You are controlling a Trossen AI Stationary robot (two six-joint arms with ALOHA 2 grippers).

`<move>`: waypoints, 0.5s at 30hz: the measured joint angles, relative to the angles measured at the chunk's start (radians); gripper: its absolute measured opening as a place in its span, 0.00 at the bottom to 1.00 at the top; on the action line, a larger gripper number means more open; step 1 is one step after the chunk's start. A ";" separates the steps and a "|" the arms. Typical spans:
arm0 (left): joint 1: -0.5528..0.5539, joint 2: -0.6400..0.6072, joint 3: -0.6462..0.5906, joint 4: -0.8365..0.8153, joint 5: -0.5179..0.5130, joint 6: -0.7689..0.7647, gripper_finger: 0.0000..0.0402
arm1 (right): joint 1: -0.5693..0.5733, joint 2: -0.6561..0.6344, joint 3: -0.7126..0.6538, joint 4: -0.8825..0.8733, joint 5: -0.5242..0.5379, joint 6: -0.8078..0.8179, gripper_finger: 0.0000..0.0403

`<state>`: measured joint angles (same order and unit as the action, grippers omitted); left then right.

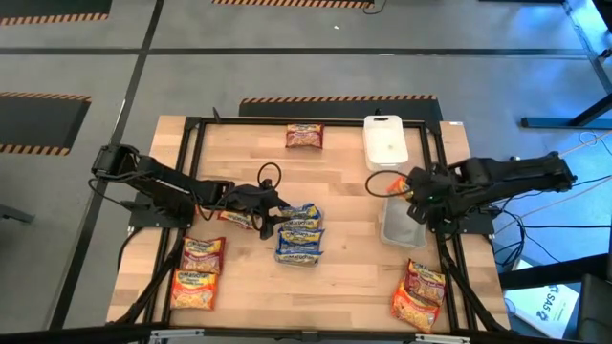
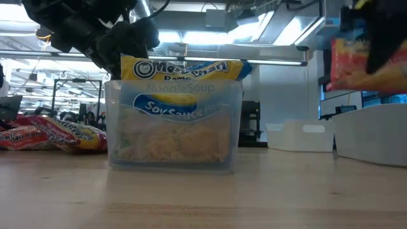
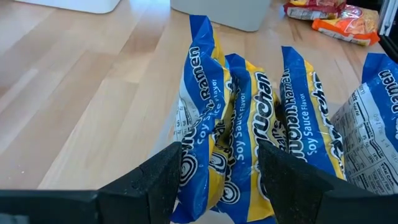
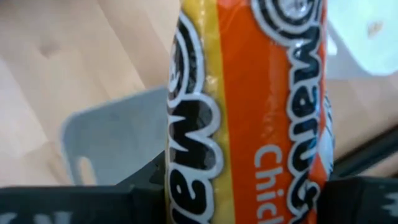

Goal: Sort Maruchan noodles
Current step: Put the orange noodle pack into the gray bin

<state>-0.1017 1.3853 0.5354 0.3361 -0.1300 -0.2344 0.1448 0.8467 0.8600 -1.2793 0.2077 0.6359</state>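
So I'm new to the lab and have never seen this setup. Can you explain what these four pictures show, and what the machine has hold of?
It is a robot with two dark arms working at a wooden table, sorting ramen packets. One picture looks straight down from above, one looks level across the tabletop, and the other two come from a camera on each wrist.

The left gripper sits at a clear container of blue soy sauce packets in the middle of the table, its fingers either side of one packet. The right gripper is shut on an orange chicken packet above an empty clear container.

Also on the table: a white container, one packet at the far edge, and small piles of packets at the two near corners.
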 joint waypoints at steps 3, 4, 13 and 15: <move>0.000 0.000 0.000 0.012 0.000 0.000 0.51 | 0.000 -0.008 -0.065 -0.001 -0.001 0.009 0.35; 0.000 0.000 0.000 0.014 0.000 0.000 0.51 | 0.000 -0.008 -0.082 0.008 -0.001 0.013 0.35; 0.000 0.000 0.000 0.027 -0.023 0.000 0.51 | 0.000 0.004 -0.183 0.135 -0.005 -0.005 0.35; 0.000 0.000 0.000 0.032 -0.025 0.000 0.51 | -0.001 0.010 -0.200 0.156 0.012 -0.015 0.35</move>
<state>-0.1015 1.3849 0.5354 0.3677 -0.1551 -0.2344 0.1436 0.8567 0.6602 -1.1228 0.2200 0.6209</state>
